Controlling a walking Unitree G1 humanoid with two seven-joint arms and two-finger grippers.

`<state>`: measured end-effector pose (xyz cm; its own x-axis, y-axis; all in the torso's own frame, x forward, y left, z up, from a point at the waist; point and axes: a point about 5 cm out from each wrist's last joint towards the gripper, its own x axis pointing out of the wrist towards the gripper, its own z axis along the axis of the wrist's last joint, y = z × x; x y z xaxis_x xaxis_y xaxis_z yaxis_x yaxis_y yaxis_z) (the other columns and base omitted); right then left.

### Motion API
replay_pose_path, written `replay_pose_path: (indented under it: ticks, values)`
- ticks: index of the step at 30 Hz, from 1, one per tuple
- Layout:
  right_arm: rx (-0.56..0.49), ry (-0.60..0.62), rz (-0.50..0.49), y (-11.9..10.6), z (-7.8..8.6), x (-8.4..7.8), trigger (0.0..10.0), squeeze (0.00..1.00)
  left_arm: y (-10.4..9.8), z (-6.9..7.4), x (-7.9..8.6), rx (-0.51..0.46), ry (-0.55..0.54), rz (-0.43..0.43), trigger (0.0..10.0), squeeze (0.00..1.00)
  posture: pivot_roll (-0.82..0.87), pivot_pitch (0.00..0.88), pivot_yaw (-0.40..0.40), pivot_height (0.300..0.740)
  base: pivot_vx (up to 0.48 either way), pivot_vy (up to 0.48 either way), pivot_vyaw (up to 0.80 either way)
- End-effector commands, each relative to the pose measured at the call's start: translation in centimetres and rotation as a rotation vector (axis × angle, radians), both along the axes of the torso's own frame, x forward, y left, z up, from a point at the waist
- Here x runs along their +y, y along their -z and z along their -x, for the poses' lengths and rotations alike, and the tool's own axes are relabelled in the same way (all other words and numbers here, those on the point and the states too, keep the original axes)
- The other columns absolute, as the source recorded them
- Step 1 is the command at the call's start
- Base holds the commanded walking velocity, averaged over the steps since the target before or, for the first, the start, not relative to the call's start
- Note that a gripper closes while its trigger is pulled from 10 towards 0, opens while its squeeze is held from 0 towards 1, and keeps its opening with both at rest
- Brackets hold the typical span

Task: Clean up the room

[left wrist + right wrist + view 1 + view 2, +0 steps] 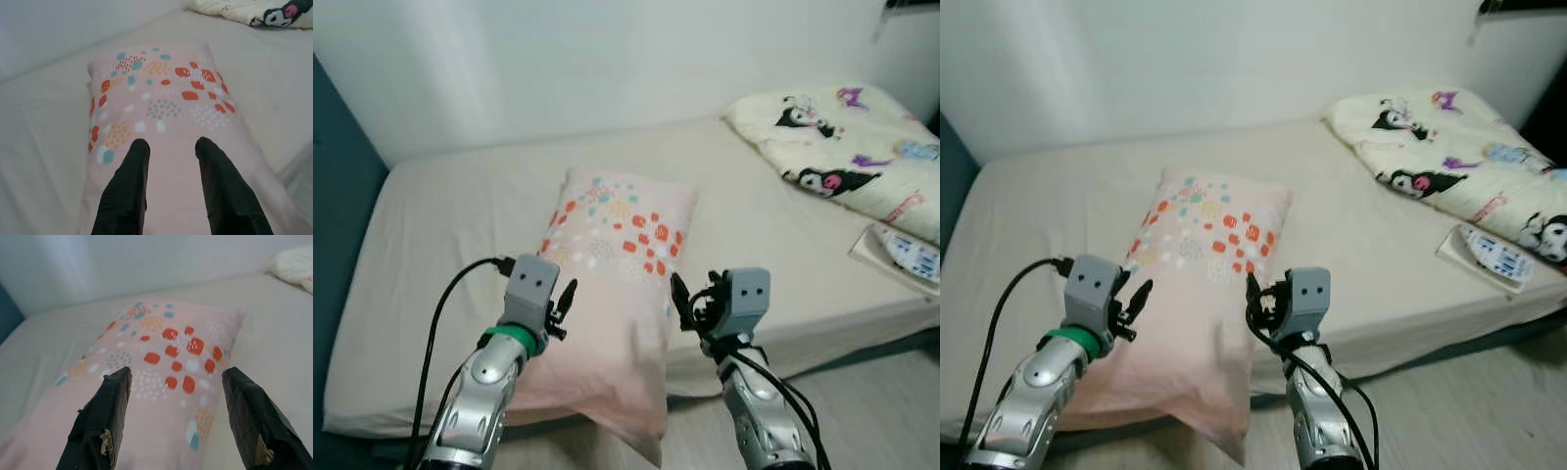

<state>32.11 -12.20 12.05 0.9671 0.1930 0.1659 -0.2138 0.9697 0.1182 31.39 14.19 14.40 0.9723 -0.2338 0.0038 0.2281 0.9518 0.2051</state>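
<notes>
fingers: both pairs spread, holding nothing | left gripper point(168, 147), right gripper point(176, 377) flank our pillow point(612, 255) | long axis runs away from us | arms equally near

- Bed point(460, 206) with a plain cream sheet, spanning from 9 o'clock to 3 o'clock, lightly creased.
- White wall point(558, 59) at 12 o'clock, bare, meeting the bed's far edge.
- Dark blue panel point(333, 166) at 9 o'clock, touching the bed's end.
- Pale wood-look floor point(881, 411) at 4 o'clock, below the bed's near edge.
</notes>
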Motion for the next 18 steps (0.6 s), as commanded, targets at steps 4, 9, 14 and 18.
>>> replay_pose_path:
  ticks: [4, 9, 14, 18]
  values:
    - [0.024, -0.024, -0.007, 0.59, 0.21, 0.69, 10.0, 0.00, 0.57, 0.18, 0.84, 0.021, -0.025, -0.011, 10.0, 0.00, -0.09, 0.091, 0.107, 0.738, 0.000, 0.377, 0.00]
    - [0.027, -0.024, -0.009, 0.69, 0.23, 0.82, 10.0, 0.00, 0.55, 0.14, 0.96, 0.022, -0.026, -0.013, 10.0, 0.00, -0.09, 0.094, 0.110, 0.738, 0.000, 0.381, 0.00]
    - [0.026, -0.034, -0.006, 0.67, 0.21, 0.90, 10.0, 0.00, 0.52, 0.11, 0.97, 0.021, -0.027, -0.013, 10.0, 0.00, -0.09, 0.095, 0.112, 0.738, 0.000, 0.371, 0.00]
    - [0.016, -0.046, 0.001, 0.58, 0.26, 0.90, 10.0, 0.00, 0.49, 0.10, 0.92, 0.020, -0.027, -0.011, 10.0, 0.00, -0.09, 0.095, 0.112, 0.738, 0.000, 0.331, 0.00]
